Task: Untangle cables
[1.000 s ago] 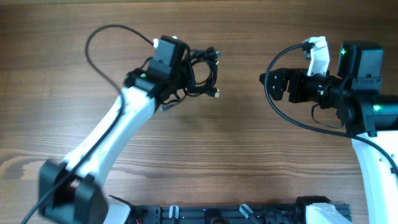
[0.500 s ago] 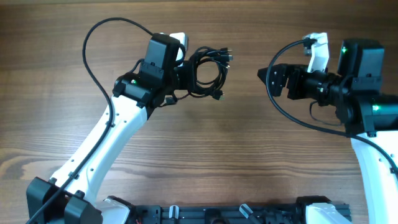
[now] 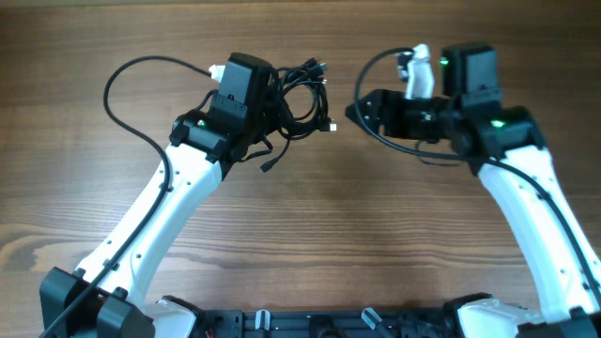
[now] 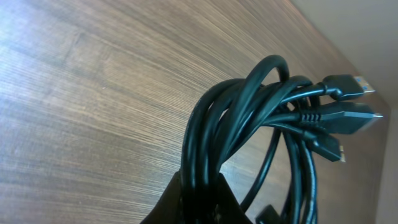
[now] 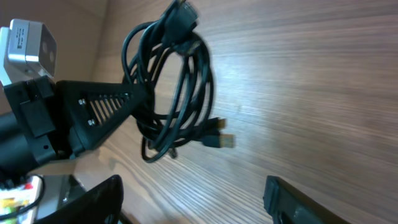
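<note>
The cables are hanging as one small black coil of several loops, bunched together and gripped at one side by the left gripper, whose jaws are clamping tight on the bundle. The coil is being held up over the tabletop, a little toward the far edge from its middle, roughly midway along it. In the wrist views it is appearing to hang clear of the wood rather than lie on it.

In the left wrist view the loops are rising out of the black finger at the bottom of the frame and arching over, with three plugs sticking out side by side toward the right. In the right wrist view a bright-tipped plug is poking out low on the coil. One thin loose end is dangling out of the bundle toward the near edge.

The right gripper is facing the coil from the side of the right edge, near it but not touching. Its fingers are standing apart with nothing between them. Both white arms are reaching in from the near edge.
</note>
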Available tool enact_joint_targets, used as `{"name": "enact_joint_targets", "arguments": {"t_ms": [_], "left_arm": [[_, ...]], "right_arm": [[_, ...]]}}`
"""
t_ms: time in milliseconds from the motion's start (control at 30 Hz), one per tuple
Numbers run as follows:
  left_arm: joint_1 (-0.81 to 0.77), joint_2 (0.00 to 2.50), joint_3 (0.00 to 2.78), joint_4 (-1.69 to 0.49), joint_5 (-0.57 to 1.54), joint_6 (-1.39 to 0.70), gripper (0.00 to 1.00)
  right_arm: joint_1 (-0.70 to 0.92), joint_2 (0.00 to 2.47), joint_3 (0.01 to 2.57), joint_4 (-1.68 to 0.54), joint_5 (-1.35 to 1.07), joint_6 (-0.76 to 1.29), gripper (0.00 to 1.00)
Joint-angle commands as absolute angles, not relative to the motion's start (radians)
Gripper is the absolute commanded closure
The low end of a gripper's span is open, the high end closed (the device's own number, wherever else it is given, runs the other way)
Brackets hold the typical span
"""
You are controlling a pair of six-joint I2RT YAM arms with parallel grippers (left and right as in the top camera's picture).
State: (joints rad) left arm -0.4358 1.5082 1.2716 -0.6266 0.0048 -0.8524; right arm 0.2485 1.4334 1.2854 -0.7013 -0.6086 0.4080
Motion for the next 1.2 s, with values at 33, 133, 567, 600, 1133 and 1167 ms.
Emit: {"name": "enact_joint_targets", "arguments": {"t_ms": [33,133,567,600,1133,1167], "left_arm": [[-0.435,1.502,1.281,-0.631,-0.039,-0.955,0.96],[-0.435,1.504,1.281,-0.637,-0.04,-0.955,0.96],[-0.435,1.507,1.281,-0.64,-0.035,-0.985,0.96],[-0.435,1.507,1.281,-0.64,-0.035,-0.985,0.96],[-0.412,1.491,1.282,-0.589,0.042,-0.929,0.96],[-0.399,1.483,1.282,-0.572,0.08,-0.901,0.96]], "right_arm": [[0.345,1.493,1.301,-0.617,-0.555,0.563,0.33],[0.415,1.516,1.301,-0.588,-0.483,0.632,0.34],[0.482,1.632,1.301,-0.545,-0.393,0.819,0.45],[0.487,1.637,1.301,-0.53,-0.39,0.838,0.45],[0.478,1.715,1.301,-0.595,-0.3,0.776,0.96],[0.474,1.715,1.301,-0.609,-0.292,0.764,0.96]]}}
